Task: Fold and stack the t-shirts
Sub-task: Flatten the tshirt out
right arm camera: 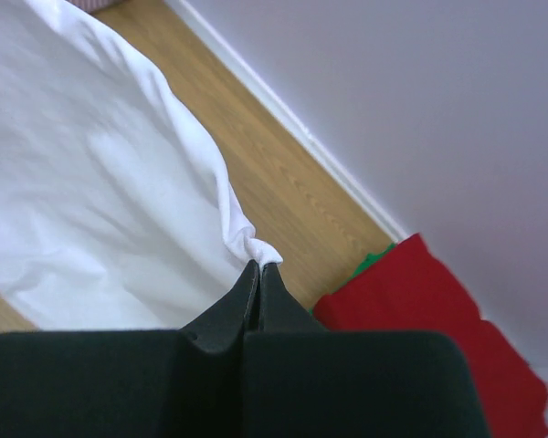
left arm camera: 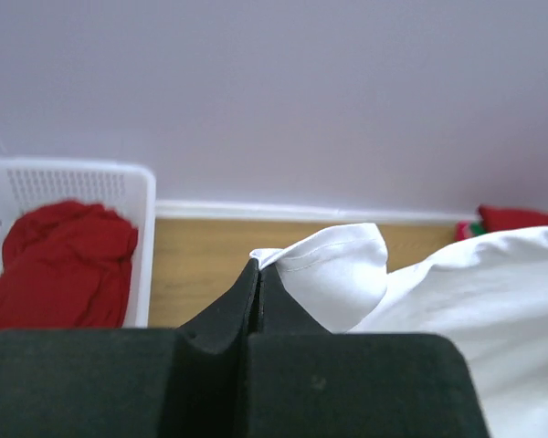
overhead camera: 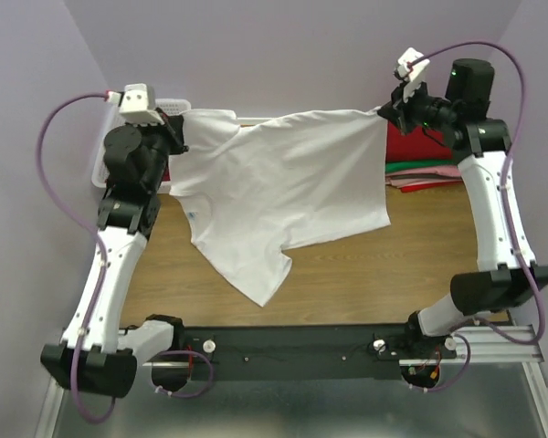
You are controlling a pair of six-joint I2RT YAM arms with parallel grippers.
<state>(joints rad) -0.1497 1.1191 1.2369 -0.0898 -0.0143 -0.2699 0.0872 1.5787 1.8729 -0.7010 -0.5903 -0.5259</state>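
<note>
a plain white t-shirt, a red shirt in the white basket, a red, green and perhaps pink stack.

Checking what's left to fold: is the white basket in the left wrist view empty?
No, a crumpled red shirt lies inside the basket.
</note>
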